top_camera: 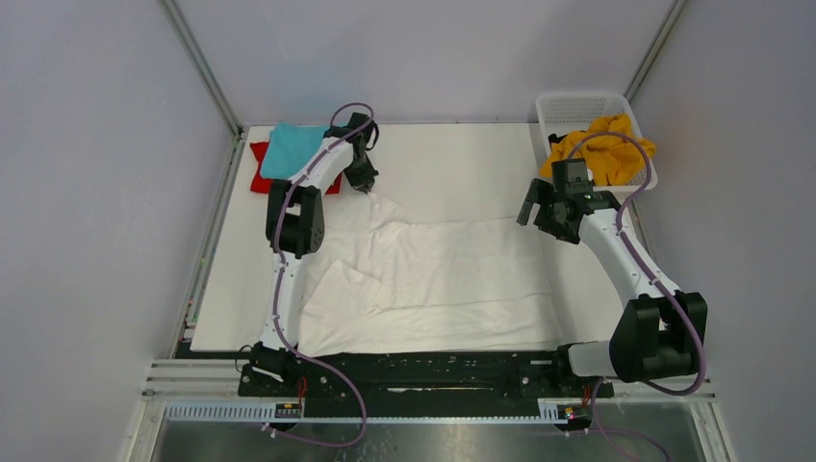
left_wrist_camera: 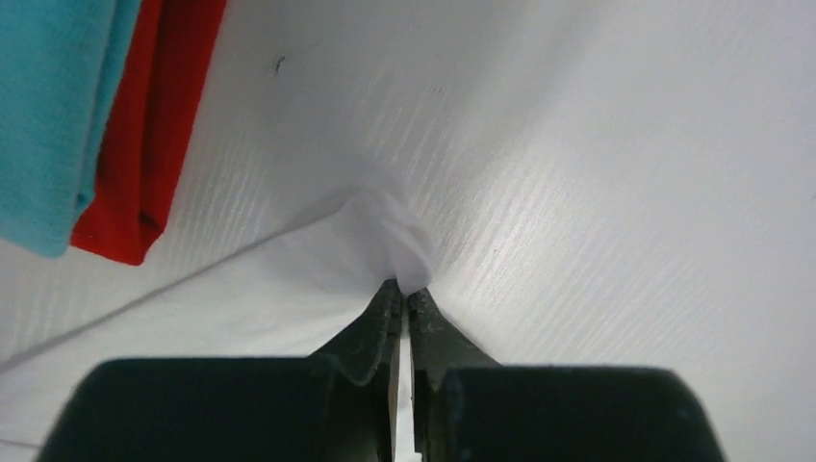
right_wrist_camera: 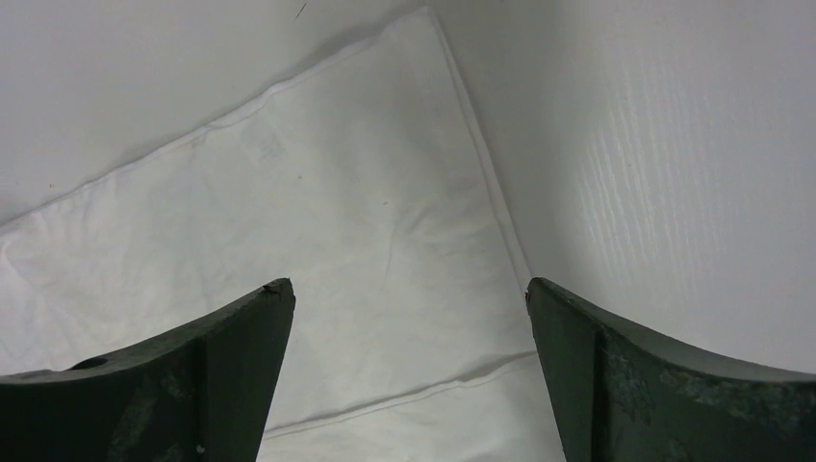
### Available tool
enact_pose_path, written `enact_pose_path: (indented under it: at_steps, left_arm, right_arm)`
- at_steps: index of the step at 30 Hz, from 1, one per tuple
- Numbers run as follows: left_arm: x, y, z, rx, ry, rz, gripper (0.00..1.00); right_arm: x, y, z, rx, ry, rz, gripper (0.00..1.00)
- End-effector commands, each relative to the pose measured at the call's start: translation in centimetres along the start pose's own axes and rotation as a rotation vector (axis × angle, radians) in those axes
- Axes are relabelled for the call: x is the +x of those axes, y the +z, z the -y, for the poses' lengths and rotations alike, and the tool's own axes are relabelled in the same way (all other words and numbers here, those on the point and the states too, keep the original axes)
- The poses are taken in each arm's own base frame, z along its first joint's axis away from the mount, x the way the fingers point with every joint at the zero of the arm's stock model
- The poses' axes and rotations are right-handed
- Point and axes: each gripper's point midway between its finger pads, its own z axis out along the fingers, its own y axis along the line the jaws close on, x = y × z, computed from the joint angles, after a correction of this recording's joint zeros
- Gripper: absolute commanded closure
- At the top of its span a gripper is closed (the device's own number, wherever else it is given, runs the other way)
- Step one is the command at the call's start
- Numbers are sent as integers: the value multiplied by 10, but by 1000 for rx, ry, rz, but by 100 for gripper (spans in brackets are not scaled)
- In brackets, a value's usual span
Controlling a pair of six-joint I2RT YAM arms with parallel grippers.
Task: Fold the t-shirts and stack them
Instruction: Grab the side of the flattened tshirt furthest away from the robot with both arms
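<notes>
The soft white t-shirt (top_camera: 433, 279) lies rumpled across the ribbed tabletop (top_camera: 452, 159). The left gripper (left_wrist_camera: 404, 294) pinches a puckered corner of it between its fingers. The right gripper (right_wrist_camera: 409, 289) hovers over a hemmed edge, fingers spread wide. A folded teal t-shirt (top_camera: 292, 149) rests on the red t-shirt (top_camera: 258, 180) at far left.

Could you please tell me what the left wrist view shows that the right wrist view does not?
Only the left wrist view shows the teal t-shirt lying on the red t-shirt, and the left hand shut on a corner of the white t-shirt. Only the right wrist view shows the right hand, open above that shirt's hemmed edge. Both show the white t-shirt and the table.
</notes>
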Motion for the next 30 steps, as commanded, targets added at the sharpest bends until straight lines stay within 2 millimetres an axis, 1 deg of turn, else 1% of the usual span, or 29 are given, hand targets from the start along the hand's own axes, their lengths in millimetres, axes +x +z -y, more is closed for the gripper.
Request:
enact_pose_path:
  at_steps: [1,3,7,9,10,15,20,22,24,27,29,30]
  left_arm:
    - [16,12,3,7,-34,-61,100]
    - [12,4,5,16,-53,-45,100]
    - [-9,-21,3,3,-70,36,100]
    - [-12,-29,-1,-11,-64,55,100]
    - [-13,-32,-1,-11,-60,58,100]
    - [-2,-36,-4,-14,-48,19,100]
    - [5,-41,-8,-23,-35,8,100]
    - [6,-43,-10,-26,-30,10,100]
    - [5,-46,-12,-32,-32,15,100]
    - [7,-47,-12,-28,-30,12,100]
    - [9,-47,-11,-25,-27,4,100]
    - [10,-48,-10,-23,-22,4,100]
  right_arm:
    - [-10,-10,-5,-36,-13,35,0]
    - [-16,-8,-3,-15,-23,51,1]
    - [-30,-1,12,102,-27,70,1]
    - [-38,5,13,135,-32,70,1]
    - [-42,10,12,150,-31,64,2]
    - [-67,42,-3,169,-15,36,8]
    - [-82,74,-30,141,33,-44,14]
    - [-87,82,-33,157,56,-65,14]
    - [-84,93,-34,175,83,-87,15]
    - [-69,107,-39,163,119,-149,16]
    - [-62,119,-37,177,118,-179,16]
    - [-61,121,-36,188,114,-187,16]
